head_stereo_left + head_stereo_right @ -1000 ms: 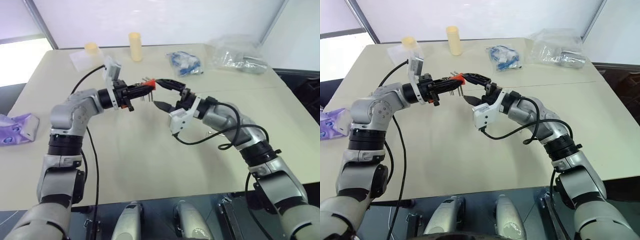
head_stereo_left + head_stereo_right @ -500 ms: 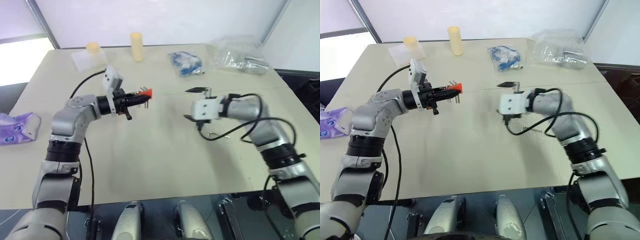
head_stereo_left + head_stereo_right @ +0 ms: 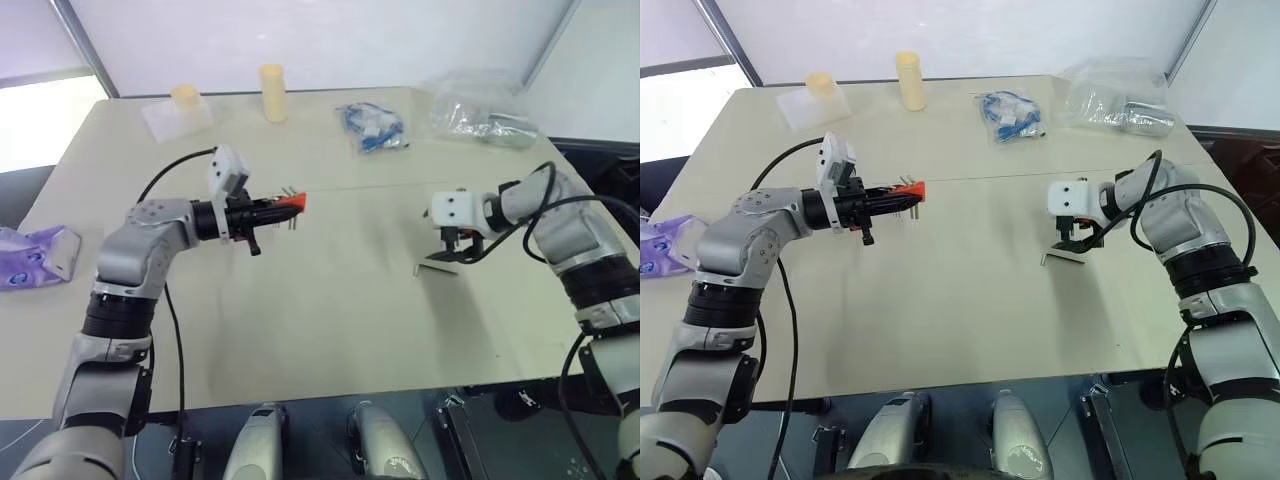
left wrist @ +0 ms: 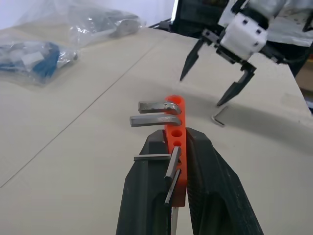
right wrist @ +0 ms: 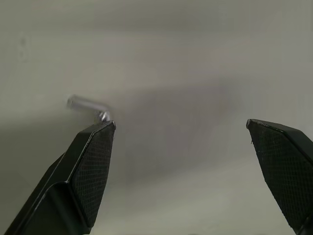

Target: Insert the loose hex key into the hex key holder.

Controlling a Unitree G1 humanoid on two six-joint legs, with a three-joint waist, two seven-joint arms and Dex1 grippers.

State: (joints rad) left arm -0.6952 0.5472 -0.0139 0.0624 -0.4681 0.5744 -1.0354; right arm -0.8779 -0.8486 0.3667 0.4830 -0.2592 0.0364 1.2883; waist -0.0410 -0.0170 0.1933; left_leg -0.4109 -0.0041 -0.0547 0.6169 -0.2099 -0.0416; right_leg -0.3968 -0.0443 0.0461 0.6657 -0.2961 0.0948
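The right gripper (image 5: 181, 129) hangs spread wide just above the loose hex key (image 3: 1060, 256), which lies flat on the beige table (image 3: 940, 300) — one finger (image 5: 90, 161) covers part of the key's long leg. Well apart to the left, the left gripper (image 4: 177, 147) is clamped on the red hex key holder (image 4: 175, 128), dark keys jutting sideways.

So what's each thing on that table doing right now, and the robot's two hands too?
Holder: clamped in the left fingers, off the table, several dark keys in it, some holes empty.
Loose key: lying flat on the table, not held.
Left gripper: shut on the holder.
Right gripper: open, pointing down above the loose key.
Plastic bags: lying at the table's far edge.
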